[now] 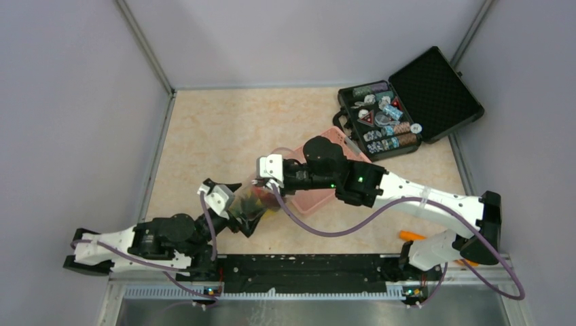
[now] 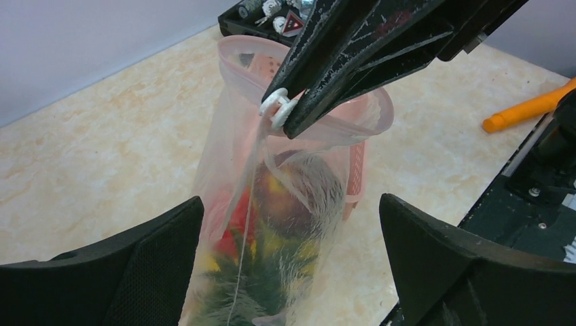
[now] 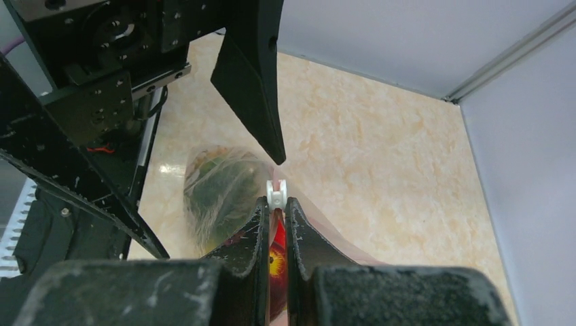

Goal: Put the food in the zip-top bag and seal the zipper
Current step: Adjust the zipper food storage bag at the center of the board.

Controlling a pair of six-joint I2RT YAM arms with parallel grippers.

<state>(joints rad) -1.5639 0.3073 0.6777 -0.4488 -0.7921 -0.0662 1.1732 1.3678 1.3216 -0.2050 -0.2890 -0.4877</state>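
The clear zip-top bag (image 2: 231, 176) hangs upright with the food inside: a dark maroon fruit (image 2: 302, 193), red and yellow pieces, and green pineapple leaves (image 2: 261, 285). My right gripper (image 3: 276, 204) is shut on the white slider (image 2: 277, 109) of the pale-pink zipper (image 2: 380, 119) at the bag's mouth, holding the bag up. My left gripper (image 2: 291, 204) is open, one finger on each side of the bag's lower half and neither touching it. From above, the bag (image 1: 255, 202) hangs between the left gripper (image 1: 234, 200) and the right gripper (image 1: 272, 180).
The pink basket (image 1: 319, 197) lies right behind the bag, under the right arm. An open black case (image 1: 394, 115) of small trinkets sits at the back right. An orange stick (image 1: 413, 236) lies near the right arm's base. Grey walls stand on three sides.
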